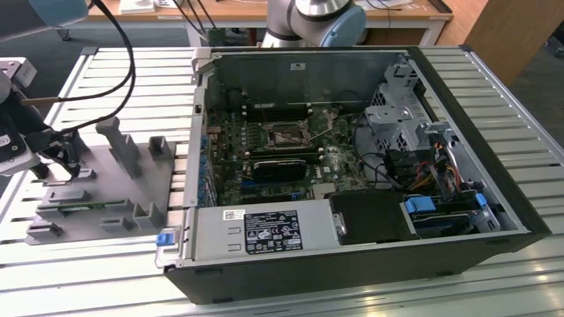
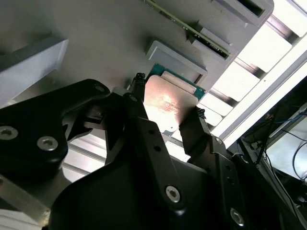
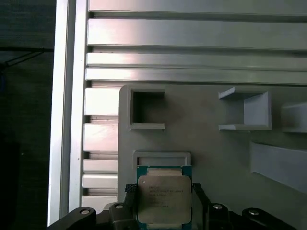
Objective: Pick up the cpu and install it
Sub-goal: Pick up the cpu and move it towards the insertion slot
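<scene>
— One gripper (image 2: 169,98), black, two-fingered. Condition?
— Mostly open: its fingers (image 2: 194,130) press opposite edges of the cpu (image 2: 168,108), as both wrist views show.
— Item, cpu. Location?
— Silvery lid up, green rim visible, at the grey plastic tray (image 1: 132,191), one edge beside a raised stop (image 3: 161,158). Whether it rests on the tray or is lifted clear cannot be told.
— Other tray contents?
— One memory stick (image 2: 192,29), green, held in a slot near the stop.
— Tray position?
— On the slatted table (image 1: 132,72), at the exterior view's left, beside the open computer case (image 1: 520,218).
— Motherboard socket (image 1: 286,135)?
— Inside the case, well apart from the gripper.
</scene>
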`<act>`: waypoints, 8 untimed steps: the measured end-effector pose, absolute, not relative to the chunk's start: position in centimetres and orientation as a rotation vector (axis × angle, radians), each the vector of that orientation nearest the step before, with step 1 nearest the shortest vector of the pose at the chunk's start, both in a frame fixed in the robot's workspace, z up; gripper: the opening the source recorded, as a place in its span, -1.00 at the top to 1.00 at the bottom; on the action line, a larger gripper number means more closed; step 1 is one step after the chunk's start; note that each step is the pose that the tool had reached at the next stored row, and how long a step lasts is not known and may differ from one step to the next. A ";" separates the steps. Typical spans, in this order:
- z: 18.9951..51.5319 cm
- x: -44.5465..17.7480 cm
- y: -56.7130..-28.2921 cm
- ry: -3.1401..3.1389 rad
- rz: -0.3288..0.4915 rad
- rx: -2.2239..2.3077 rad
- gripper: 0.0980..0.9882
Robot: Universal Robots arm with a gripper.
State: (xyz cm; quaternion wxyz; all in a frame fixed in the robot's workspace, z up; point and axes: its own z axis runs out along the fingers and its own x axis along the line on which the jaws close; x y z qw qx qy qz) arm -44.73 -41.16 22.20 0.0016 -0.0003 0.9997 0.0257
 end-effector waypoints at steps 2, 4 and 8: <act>22.4 -44.7 -41.2 3.137 0.085 -0.001 0.00; 22.5 -44.7 -41.2 3.137 0.085 -0.001 0.00; 22.8 -44.7 -41.2 3.137 0.086 -0.001 0.00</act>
